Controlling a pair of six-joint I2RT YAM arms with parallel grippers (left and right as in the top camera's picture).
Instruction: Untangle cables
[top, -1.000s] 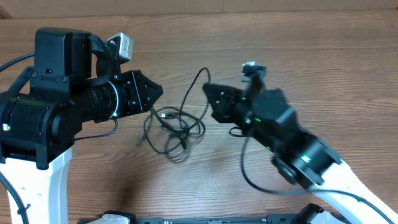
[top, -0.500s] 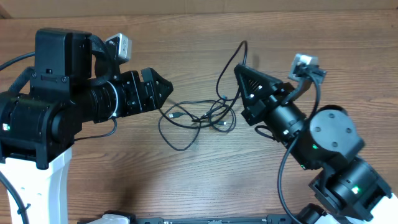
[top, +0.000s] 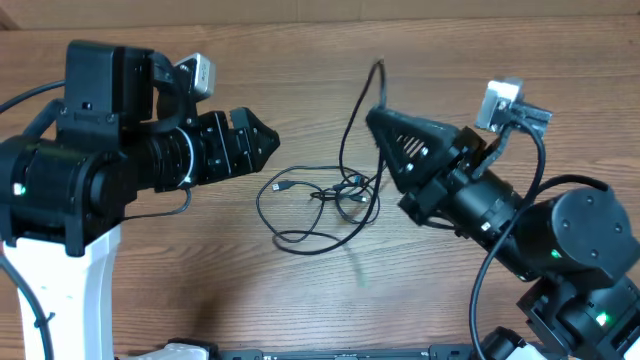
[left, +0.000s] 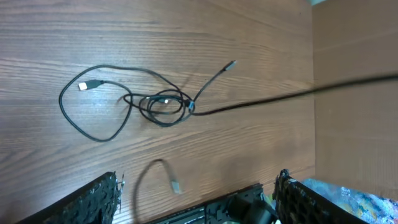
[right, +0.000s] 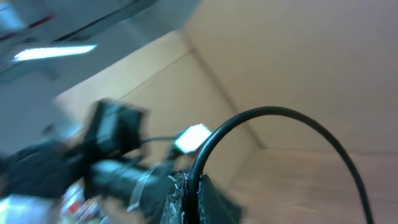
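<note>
The cables (top: 318, 200) lie as thin black cords in a loose tangle on the wooden table between the arms, with a small plug (top: 281, 186) at the left. My right gripper (top: 373, 117) is shut on one cable, which rises from the tangle to my jaws and loops over above them (top: 378, 64) and back down. In the right wrist view that cable (right: 280, 112) arcs out of my shut gripper (right: 191, 182). My left gripper (top: 262, 142) is open, left of the tangle and holding nothing. In the left wrist view the knot (left: 160, 103) lies ahead of my open gripper (left: 199, 186), and a blurred loose cable end (left: 175, 185) shows between the fingers.
The wooden table (top: 200, 280) runs under both arms. A brown cardboard wall (left: 354, 37) stands along the far side. Thicker black robot cables (top: 480, 290) hang by the right arm, and the left arm's white base (top: 90, 290) stands at the near left.
My left gripper opened and let go of its cable. My right gripper swung right and up with its cable, dragging the tangle to the right and pulling it looser.
</note>
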